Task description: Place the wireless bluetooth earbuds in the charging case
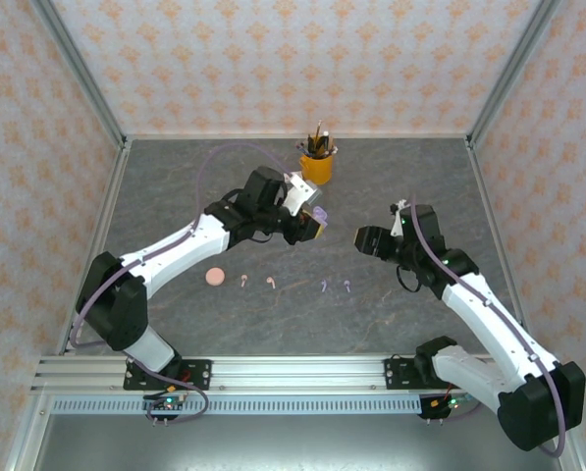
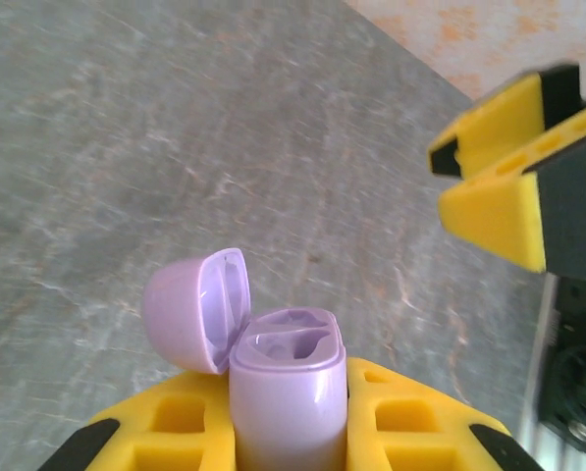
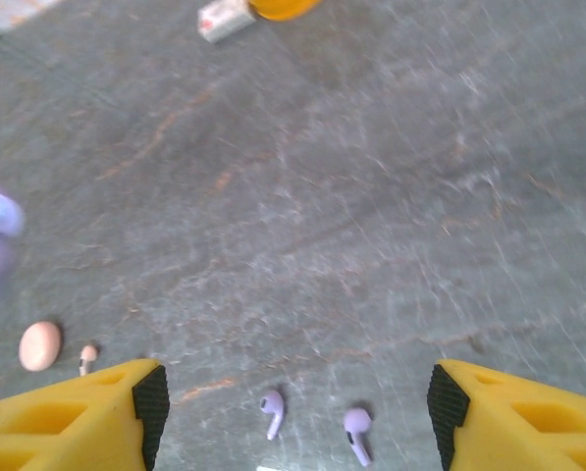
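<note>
Gripping the lilac case [image 2: 288, 388] – lid flipped open – the left claw [image 1: 310, 226] is clamped; the right claw [image 3: 293, 412] gapes wide, two lilac earbuds [image 3: 271, 412] on the table [image 3: 371, 196] below its tips.

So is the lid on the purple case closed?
No, the lid of the purple case is flipped open to one side.

Scanning for lettering now, and nothing is legible anywhere. The lilac case [image 2: 288, 392] has a plain shell, the yellow cup [image 1: 317, 169] carries no readable mark, and the small white object [image 3: 224, 19] near it is too blurred.
</note>
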Controlling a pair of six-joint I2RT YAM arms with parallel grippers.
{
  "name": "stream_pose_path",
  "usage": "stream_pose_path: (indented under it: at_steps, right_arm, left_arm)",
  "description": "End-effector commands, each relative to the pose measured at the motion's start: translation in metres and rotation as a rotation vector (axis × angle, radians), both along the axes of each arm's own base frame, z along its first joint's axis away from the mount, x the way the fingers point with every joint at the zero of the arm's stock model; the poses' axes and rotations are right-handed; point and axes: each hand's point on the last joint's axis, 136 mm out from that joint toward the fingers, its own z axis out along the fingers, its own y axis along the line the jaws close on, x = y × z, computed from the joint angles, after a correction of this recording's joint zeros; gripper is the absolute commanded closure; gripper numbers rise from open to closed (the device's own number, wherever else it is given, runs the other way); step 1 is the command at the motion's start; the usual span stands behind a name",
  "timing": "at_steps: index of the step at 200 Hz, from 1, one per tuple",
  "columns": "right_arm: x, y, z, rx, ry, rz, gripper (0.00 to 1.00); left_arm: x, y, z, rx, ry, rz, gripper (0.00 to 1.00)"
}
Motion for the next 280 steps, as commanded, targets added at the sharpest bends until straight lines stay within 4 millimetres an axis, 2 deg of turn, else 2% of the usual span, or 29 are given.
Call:
stream_pose_path:
  at_steps: [1,35,53,75,95,120,167,199,224,257,262,280]
  right_arm:
    - [-0.004,-0.012,-0.016,-0.004,0.054,-0.110,0.28]
    - [-0.010,-0.022,-0.034,-0.028,0.104,-0.169,0.28]
    - [-0.011,-0.028,-0.035,-0.064,0.111,-0.198,0.28]
    - [-0.013,-0.032,-0.036,-0.080,0.114,-0.210,0.27]
    - [-0.015,-0.031,-0.040,-0.082,0.127,-0.204,0.29]
    - [-0.017,-0.026,-0.049,-0.080,0.167,-0.176,0.33]
    - [-0.025,-0.021,-0.068,-0.166,0.244,-0.144,0.38]
    - [-0.029,-0.014,-0.079,-0.223,0.272,-0.132,0.38]
    - [-0.033,-0.008,-0.088,-0.256,0.284,-0.124,0.38]
    - [-0.036,0.000,-0.098,-0.298,0.307,-0.115,0.38]
    - [-0.036,0.000,-0.099,-0.308,0.309,-0.115,0.38]
    - [-0.037,0.003,-0.102,-0.344,0.321,-0.109,0.38]
  left_arm:
    - [0.029,0.009,0.016,0.019,-0.153,0.174,1.00]
    - [0.040,0.011,0.013,0.048,-0.213,0.268,1.00]
    - [0.042,0.014,0.017,0.044,-0.316,0.312,1.00]
    - [0.044,0.025,0.020,0.137,-0.440,0.406,1.00]
    - [0.050,0.038,0.023,0.181,-0.429,0.494,1.00]
    - [0.051,0.044,0.021,0.152,-0.411,0.552,1.00]
    - [0.037,0.019,0.010,0.011,-0.410,0.425,1.00]
    - [0.026,0.010,0.010,-0.099,-0.536,0.336,1.00]
    - [0.014,0.010,0.019,-0.199,-0.661,0.296,1.00]
    - [0.004,0.006,0.025,-0.224,-0.715,0.227,1.00]
    - [0.002,0.007,0.034,-0.250,-0.741,0.228,1.00]
    - [-0.005,0.008,0.040,-0.272,-0.777,0.205,1.00]
